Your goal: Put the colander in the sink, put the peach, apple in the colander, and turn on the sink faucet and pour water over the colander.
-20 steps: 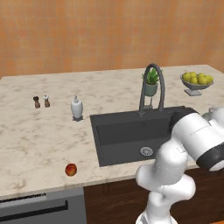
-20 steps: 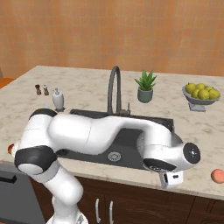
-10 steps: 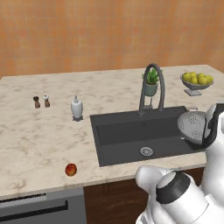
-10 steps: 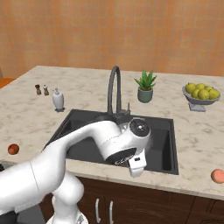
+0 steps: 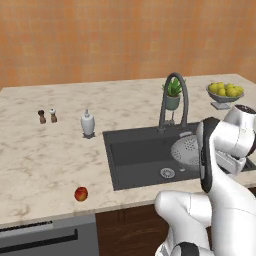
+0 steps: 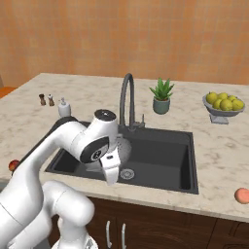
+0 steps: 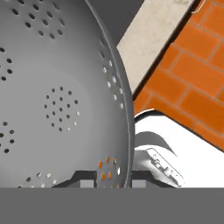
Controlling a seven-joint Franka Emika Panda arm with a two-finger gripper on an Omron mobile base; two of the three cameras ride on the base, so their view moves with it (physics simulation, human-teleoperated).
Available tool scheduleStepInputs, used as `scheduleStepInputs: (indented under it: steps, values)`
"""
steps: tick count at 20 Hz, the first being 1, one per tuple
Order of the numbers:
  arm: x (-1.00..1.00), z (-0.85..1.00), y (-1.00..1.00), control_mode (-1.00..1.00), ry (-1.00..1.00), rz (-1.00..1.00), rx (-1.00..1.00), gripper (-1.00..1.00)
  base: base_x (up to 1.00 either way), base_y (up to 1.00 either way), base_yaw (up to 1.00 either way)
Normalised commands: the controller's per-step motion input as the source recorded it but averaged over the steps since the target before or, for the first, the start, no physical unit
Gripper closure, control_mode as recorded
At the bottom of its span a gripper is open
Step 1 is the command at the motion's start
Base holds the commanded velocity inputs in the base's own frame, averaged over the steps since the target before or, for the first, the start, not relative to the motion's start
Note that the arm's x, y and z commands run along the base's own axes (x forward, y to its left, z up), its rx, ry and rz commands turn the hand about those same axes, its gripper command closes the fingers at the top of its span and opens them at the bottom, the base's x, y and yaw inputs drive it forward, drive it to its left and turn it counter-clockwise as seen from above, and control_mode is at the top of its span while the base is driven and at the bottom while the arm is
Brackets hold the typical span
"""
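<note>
The colander (image 7: 61, 100), a shiny holed metal bowl, hangs tipped on its side over the middle of the dark sink (image 5: 135, 155), just in front of the faucet (image 5: 172, 97). My gripper (image 7: 113, 183) is shut on its rim, with one fingertip (image 7: 87, 183) inside the bowl and the other outside. From the sides, the colander (image 5: 186, 150) (image 6: 123, 146) shows partly behind my white arm. The red apple (image 5: 81, 193) lies near the counter's front edge, left of the sink. The peach (image 6: 241, 195) rests on the counter right of the sink (image 6: 165, 155).
A grey footed dish of lemons (image 6: 223, 103) and a potted plant (image 6: 161, 95) stand behind the sink to the right. A soap dispenser (image 5: 88, 123) and two small shakers (image 5: 47, 116) sit on the counter to the left. A dishwasher front (image 5: 45, 235) is below.
My arm has swung left from the right-hand counter, carrying the colander from the sink's right edge to over the middle of the basin. The gripper stayed shut.
</note>
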Motion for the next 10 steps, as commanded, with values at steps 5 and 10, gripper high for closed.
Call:
scheduleStepInputs:
  steps: [5, 10]
  values:
    - [0.18, 0.00, 0.93, -1.00, 0.02, 0.09, 0.12, 1.00, 0.00, 0.00, 0.00]
    - [0.39, -0.01, 0.93, -1.00, 0.00, 0.05, 0.18, 1.00, 0.00, 0.00, 0.00]
